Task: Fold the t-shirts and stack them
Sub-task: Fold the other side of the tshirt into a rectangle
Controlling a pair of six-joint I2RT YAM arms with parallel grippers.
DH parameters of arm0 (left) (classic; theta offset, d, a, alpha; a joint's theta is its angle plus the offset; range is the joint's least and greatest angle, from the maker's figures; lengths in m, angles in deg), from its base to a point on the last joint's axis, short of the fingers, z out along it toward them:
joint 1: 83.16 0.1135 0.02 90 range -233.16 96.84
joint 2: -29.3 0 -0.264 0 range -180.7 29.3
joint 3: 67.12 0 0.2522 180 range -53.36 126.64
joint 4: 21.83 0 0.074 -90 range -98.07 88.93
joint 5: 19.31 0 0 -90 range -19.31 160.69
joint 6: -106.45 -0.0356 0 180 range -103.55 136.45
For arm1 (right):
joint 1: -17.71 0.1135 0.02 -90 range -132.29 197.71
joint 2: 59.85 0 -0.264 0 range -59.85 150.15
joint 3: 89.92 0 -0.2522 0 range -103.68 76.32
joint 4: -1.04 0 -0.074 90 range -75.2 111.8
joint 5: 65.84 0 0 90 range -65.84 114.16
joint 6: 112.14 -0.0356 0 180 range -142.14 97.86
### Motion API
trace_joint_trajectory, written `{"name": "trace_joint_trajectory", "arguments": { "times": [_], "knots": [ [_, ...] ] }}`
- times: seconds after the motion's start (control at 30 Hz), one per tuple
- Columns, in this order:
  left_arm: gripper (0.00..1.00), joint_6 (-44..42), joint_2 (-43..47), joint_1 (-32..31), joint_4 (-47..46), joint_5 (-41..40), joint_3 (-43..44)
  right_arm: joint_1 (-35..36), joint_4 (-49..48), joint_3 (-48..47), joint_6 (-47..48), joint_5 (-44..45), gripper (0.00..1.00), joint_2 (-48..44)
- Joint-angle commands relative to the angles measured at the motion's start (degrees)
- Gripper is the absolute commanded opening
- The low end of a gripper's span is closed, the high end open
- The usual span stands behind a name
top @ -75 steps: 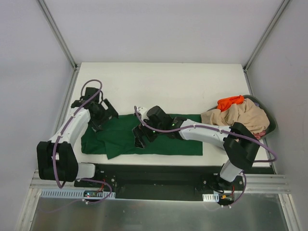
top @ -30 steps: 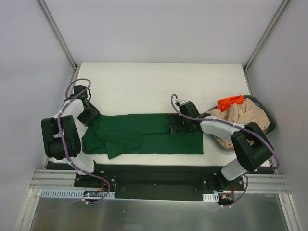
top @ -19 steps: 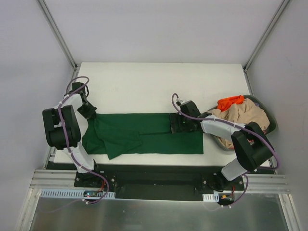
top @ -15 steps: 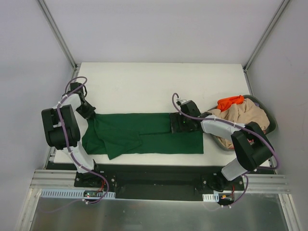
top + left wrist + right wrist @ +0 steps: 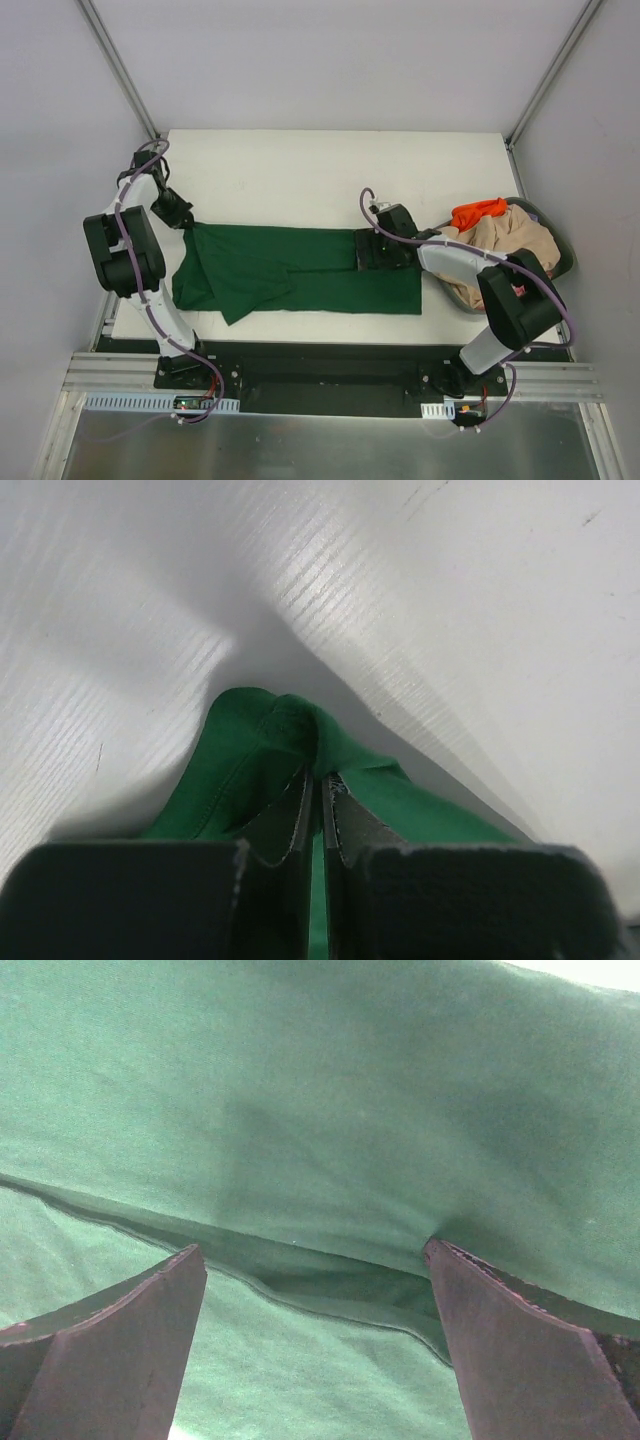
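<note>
A dark green t-shirt (image 5: 300, 275) lies stretched left to right across the near half of the table. My left gripper (image 5: 186, 219) is shut on the shirt's far left corner, and the left wrist view has a bunched fold of green cloth (image 5: 250, 750) pinched between the closed fingers (image 5: 345, 825). My right gripper (image 5: 372, 255) rests on the shirt's right part, open. Its two fingertips (image 5: 185, 1270) straddle a folded edge of the green cloth (image 5: 330, 1110), gripping nothing. A beige t-shirt (image 5: 510, 240) and an orange t-shirt (image 5: 477, 212) are heaped at the right.
The heap sits in a dark round basket (image 5: 563, 255) at the table's right edge. White table (image 5: 330, 170) lies behind the green shirt. The enclosure's walls and metal posts stand close on the left and right.
My left gripper shut on the shirt's left corner and pulled it back and to the left, drawing that end flatter. The right gripper stayed open on the shirt.
</note>
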Motion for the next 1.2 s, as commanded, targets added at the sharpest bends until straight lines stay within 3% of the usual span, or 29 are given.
{"name": "trace_joint_trajectory", "arguments": {
  "times": [0.0,0.1,0.17,0.3,0.4,0.43,0.8,0.9,1.03,1.17],
  "knots": [
    [0.01,-2.48,-4.11,0.41,4.29,-0.81,4.66,-0.94,5.10,1.07,-0.01,1.74,0.96,3.98],
    [0.27,-2.65,-4.20,0.41,4.38,-0.19,5.46,-0.94,5.19,0.99,-0.01,1.38,0.96,4.34],
    [0.55,-2.13,-3.94,0.49,4.99,0.16,6.33,-1.03,5.19,0.90,0.60,0.42,0.96,4.25],
    [0.74,-0.20,-1.58,-0.03,5.87,5.86,7.31,-0.94,4.49,0.37,1.31,-3.01,0.96,2.94],
    [0.82,0.86,3.08,-2.40,5.87,3.60,5.47,-0.94,4.57,0.37,1.40,-3.54,0.96,0.48],
    [0.90,1.12,4.66,-3.19,5.87,2.20,4.24,-0.85,4.66,0.37,1.48,-3.71,0.96,-0.31],
    [0.95,5.69,25.93,-5.22,4.12,-2.65,-23.87,0.82,5.28,3.62,1.74,-2.92,0.96,-6.65],
    [0.87,6.05,27.96,-5.74,1.75,-2.13,-28.36,1.00,5.10,3.89,1.83,-2.66,0.96,-6.82],
    [0.68,4.65,26.22,-5.92,-1.94,3.40,-30.66,1.17,5.10,4.41,1.57,-1.87,0.96,-7.44],
    [0.53,4.82,23.40,-5.83,-2.13,2.45,-31.36,1.08,5.80,4.50,1.57,-0.73,0.96,-7.62]
  ]
}}
